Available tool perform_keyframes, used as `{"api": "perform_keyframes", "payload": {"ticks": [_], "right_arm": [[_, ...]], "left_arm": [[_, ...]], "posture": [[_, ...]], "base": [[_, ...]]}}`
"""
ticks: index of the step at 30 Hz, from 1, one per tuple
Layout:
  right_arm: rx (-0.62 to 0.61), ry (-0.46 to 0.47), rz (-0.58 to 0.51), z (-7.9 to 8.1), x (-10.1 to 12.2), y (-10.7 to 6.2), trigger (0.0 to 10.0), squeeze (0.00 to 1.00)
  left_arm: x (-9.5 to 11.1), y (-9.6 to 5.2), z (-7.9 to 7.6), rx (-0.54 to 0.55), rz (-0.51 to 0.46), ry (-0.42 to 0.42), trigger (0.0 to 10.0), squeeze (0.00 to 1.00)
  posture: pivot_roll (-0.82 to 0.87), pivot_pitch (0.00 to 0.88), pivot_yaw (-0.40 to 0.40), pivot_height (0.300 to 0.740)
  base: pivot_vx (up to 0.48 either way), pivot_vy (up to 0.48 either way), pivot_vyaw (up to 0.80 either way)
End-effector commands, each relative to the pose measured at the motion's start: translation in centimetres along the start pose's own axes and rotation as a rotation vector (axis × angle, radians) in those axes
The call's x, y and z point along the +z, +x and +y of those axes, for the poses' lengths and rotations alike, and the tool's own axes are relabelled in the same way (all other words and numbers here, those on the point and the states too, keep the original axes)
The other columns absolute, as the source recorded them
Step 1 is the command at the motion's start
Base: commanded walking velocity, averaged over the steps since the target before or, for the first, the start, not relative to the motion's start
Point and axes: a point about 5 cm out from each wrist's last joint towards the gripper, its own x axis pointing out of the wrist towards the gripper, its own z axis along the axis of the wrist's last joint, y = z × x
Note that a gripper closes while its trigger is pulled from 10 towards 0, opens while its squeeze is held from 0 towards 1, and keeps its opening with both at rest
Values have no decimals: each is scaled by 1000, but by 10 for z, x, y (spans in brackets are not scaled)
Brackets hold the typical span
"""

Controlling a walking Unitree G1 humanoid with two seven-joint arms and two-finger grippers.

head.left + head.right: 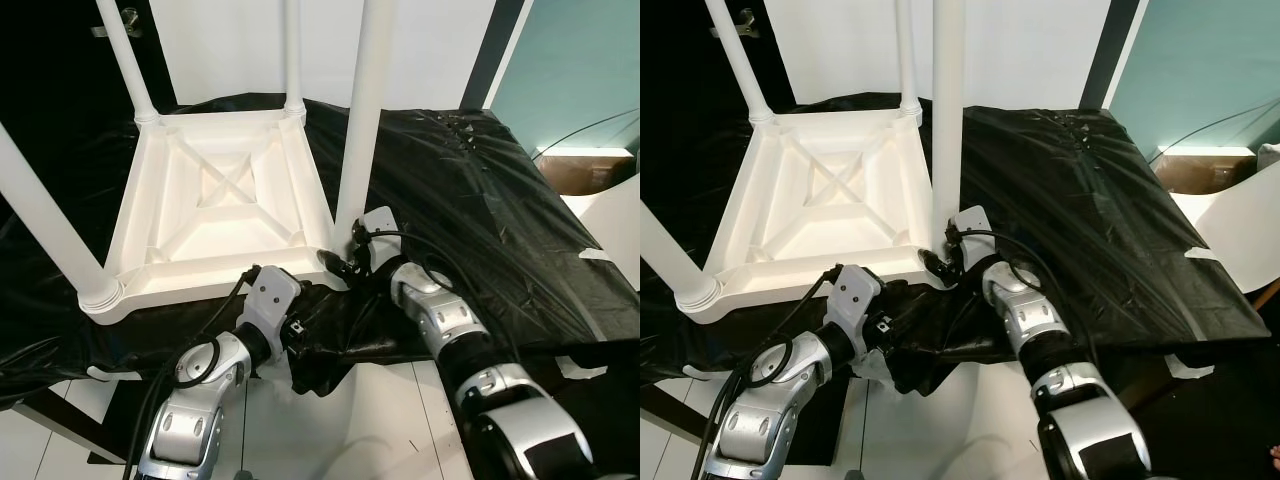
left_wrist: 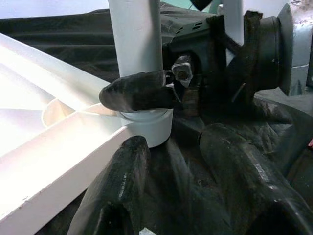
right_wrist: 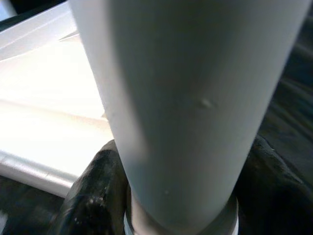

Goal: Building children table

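Observation:
A white children's table (image 1: 200, 280) lies upside down on a black cloth, with its legs standing up. My right gripper (image 1: 345, 262) is shut on the base of the near-right leg (image 1: 362, 110), just above its collar. One of its black fingers (image 2: 137, 90) wraps across the leg (image 2: 137, 34). The same leg (image 3: 195, 98) rises close before the right wrist camera. My left gripper (image 1: 305, 335) sits low at the table's front edge, just left of that leg. Its two fingers (image 2: 117, 196) are open over the crumpled cloth, holding nothing.
The black cloth (image 1: 470, 190) covers the whole worktop and hangs over its front edge. White floor (image 1: 370, 420) lies below, between my arms. A cardboard box (image 1: 590, 170) and a white panel (image 1: 615, 215) stand at the right. Black cables run along both forearms.

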Motion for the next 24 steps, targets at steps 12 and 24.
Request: {"api": "perform_keyframes", "payload": {"ticks": [12,24], "right_arm": [[-136,121,85,22,-19,-13,10000,0],[-81,54,-31,6,1,-21,10000,1000]], "left_arm": [[-5,4,2,32,21,-24,10000,0],[-6,0,4,42,27,-24,10000,0]], "posture": [[73,0,-80,740],[81,0,-81,740]], "base": [[0,0,0],[0,0,0]]}}
